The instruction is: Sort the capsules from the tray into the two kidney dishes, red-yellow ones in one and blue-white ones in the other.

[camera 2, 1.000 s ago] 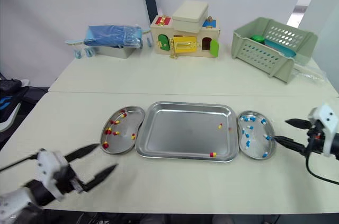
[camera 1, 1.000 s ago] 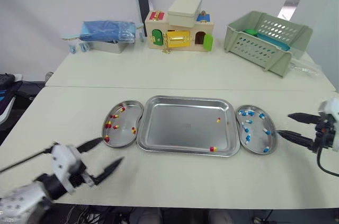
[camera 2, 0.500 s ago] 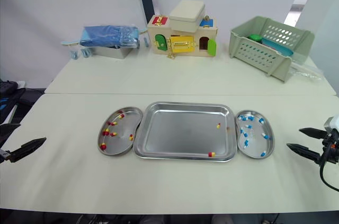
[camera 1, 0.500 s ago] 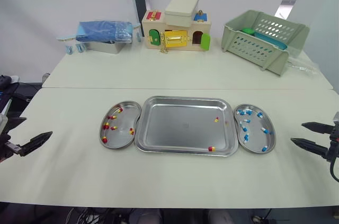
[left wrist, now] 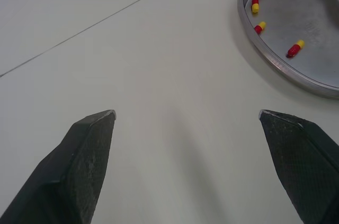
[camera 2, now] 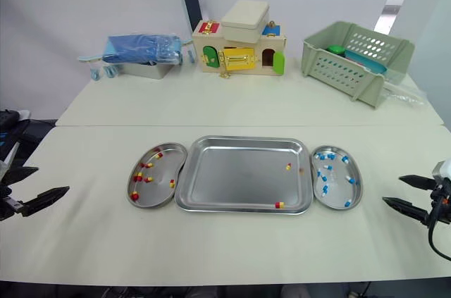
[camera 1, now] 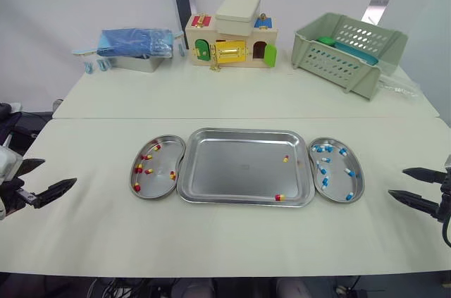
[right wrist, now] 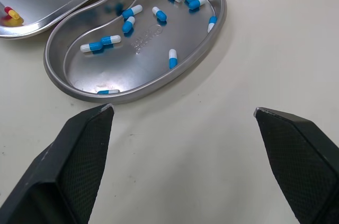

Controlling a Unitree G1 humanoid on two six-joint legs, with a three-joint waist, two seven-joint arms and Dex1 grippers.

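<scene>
A steel tray (camera 1: 232,178) lies mid-table and holds two red-yellow capsules, one near its right side (camera 1: 285,158) and one at its front rim (camera 1: 280,197). Against its left edge sits the left kidney dish (camera 1: 161,178) with several red-yellow capsules (left wrist: 295,48). Against its right edge sits the right kidney dish (camera 1: 337,189) with several blue-white capsules (right wrist: 103,44). My left gripper (camera 1: 60,171) is open and empty at the far left, well away from the dish. My right gripper (camera 1: 397,182) is open and empty, to the right of the blue-white dish.
At the back of the table stand a wooden latch-box toy (camera 1: 231,39), a green plastic basket (camera 1: 349,48) and a blue bag on a metal container (camera 1: 134,44). A seam runs across the table behind the tray.
My left gripper pulled back from in front of the left dish to the table's far left edge. My right gripper drew slightly away to the right. Both stayed open; the camera shifted.
</scene>
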